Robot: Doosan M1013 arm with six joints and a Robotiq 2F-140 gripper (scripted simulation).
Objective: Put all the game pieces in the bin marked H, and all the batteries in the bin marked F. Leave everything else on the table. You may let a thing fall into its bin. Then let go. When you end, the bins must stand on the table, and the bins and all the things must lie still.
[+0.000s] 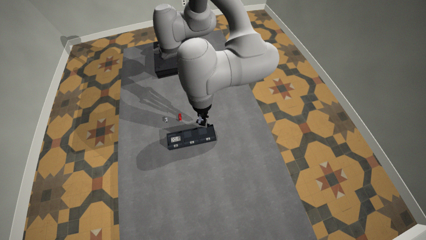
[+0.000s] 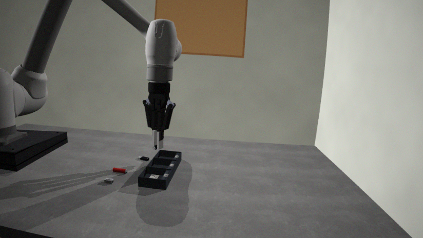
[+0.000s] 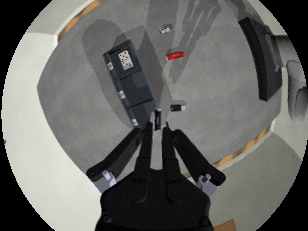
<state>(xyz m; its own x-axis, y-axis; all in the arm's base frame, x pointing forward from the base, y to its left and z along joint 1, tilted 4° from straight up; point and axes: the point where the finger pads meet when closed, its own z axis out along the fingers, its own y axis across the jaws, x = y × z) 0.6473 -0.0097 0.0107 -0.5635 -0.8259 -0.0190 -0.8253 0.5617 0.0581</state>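
Observation:
My gripper (image 1: 205,124) (image 2: 157,147) (image 3: 157,117) is shut on a small dark thing (image 3: 158,119), perhaps a battery, and holds it above the table near the right end of the bin row in the top view. The dark three-part bin row (image 1: 191,144) (image 2: 152,182) (image 3: 118,85) stands on the table; its label letters are too small to read. A white dotted game piece (image 1: 176,138) (image 2: 154,176) (image 3: 126,60) lies in the left compartment in the top view. The other two compartments look empty. A red cylinder (image 1: 179,116) (image 2: 119,170) (image 3: 175,56), seemingly a battery, lies on the table.
A small silvery thing (image 1: 166,119) (image 2: 109,180) (image 3: 164,30), perhaps a sharpener, lies near the red cylinder. A black thing with a silver end (image 2: 144,158) (image 3: 177,107), like a USB stick, lies beside the bin row, near the gripper. The arm's black base (image 2: 41,147) stands behind them.

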